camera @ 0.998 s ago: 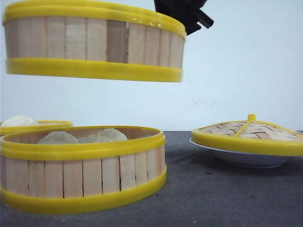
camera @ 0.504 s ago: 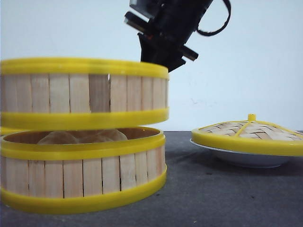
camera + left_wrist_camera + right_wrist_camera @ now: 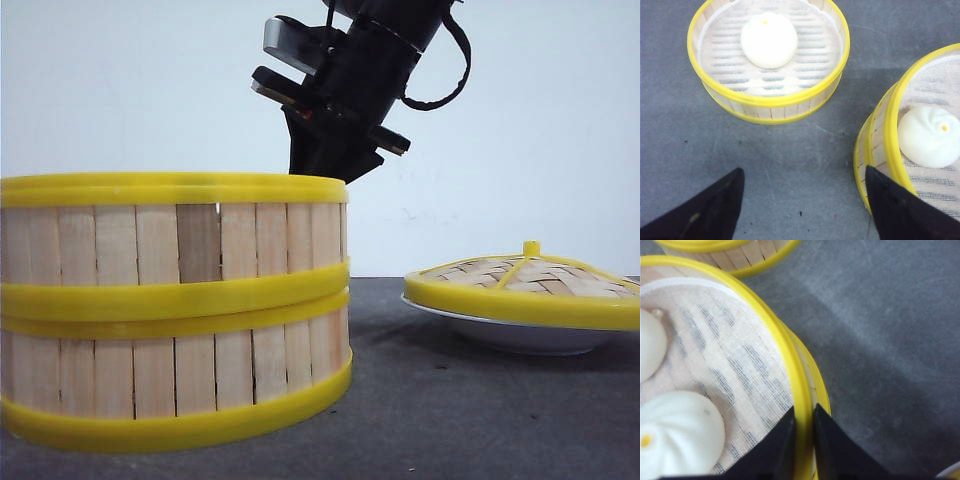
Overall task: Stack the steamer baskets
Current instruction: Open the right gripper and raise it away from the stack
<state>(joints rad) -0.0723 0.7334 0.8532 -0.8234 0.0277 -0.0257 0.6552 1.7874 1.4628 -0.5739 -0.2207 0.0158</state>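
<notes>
The upper steamer basket [image 3: 175, 245] sits on the lower steamer basket [image 3: 175, 375], nearest the front camera on the grey surface [image 3: 480, 420]. The right gripper [image 3: 804, 440] pinches its rim. Farther back, the third steamer basket [image 3: 768, 60] lies ahead of the left gripper [image 3: 802, 205], whose fingers are spread and empty.

Table [image 3: 450, 400]: dark grey, matte.
Stack base [image 3: 175, 375]: lower basket, on table.
Single basket [image 3: 768, 60]: on table, apart.
Plate [image 3: 515, 335]: on table.

Lone basket [image 3: 768, 97] holds one bun [image 3: 769, 40]; stacked baskets [image 3: 885, 150] beside; left fingers [image 3: 705, 210] spread apart.
</notes>
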